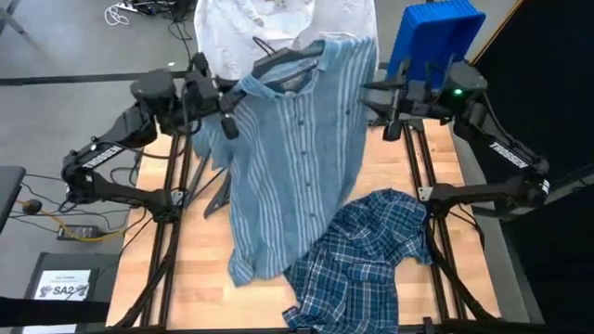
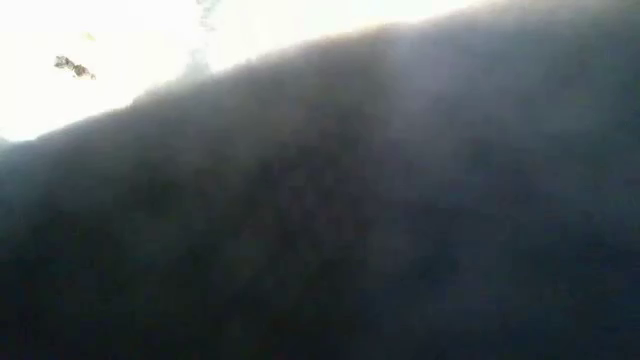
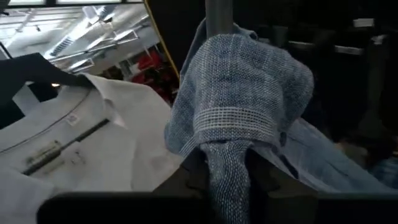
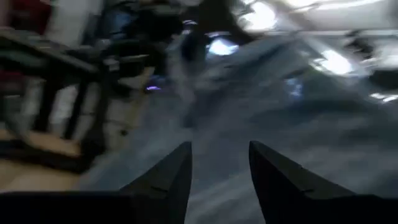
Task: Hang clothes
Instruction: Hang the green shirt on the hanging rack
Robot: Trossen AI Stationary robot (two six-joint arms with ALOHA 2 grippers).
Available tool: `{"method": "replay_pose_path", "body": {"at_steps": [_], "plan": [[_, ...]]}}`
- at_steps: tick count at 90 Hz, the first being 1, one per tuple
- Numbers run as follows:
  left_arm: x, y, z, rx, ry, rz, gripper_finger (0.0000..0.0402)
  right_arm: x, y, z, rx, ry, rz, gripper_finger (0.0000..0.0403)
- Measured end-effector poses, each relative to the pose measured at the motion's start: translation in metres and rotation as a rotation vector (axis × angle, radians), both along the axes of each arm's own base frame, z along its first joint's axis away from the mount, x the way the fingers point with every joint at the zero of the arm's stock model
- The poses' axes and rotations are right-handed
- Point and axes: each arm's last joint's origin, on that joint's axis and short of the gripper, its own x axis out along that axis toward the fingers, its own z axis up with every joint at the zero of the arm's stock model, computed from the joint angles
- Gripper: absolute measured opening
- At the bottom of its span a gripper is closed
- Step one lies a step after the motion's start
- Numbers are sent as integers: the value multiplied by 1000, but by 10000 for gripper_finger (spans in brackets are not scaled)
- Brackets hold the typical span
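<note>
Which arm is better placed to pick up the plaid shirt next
Likely the right. The plaid shirt lies on the table's right side, and the right gripper is open and empty, while the left gripper is shut on the striped shirt.

Right gripper (image 4: 219,180): two dark fingers (image 4: 165,183) stand apart with a clear gap between them, nothing held in the gap. Directly beyond the fingertips lies pale blue-grey cloth, the striped shirt (image 4: 261,112), filling most of the frame; stripes cannot be resolved. To one side, a dark frame (image 4: 56,93) of upright bars stands over light wooden table (image 4: 25,171). Bright lights (image 4: 336,62) show beyond the cloth.
</note>
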Motion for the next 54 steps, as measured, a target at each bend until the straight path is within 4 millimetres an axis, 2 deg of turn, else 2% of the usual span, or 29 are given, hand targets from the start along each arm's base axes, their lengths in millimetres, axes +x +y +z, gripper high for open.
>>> {"method": "replay_pose_path", "body": {"at_steps": [16, 35, 54], "plan": [[-5, 4, 23, 121, -115, 9, 24, 42, -2, -26, 22, 127, 100, 126], [-13, 2, 53, 246, -172, 14, 24, 97, -8, -67, -53, 264, 177, 126], [-26, -6, 88, 356, -265, -26, 24, 133, -32, -101, -90, 327, 48, 127]]}}
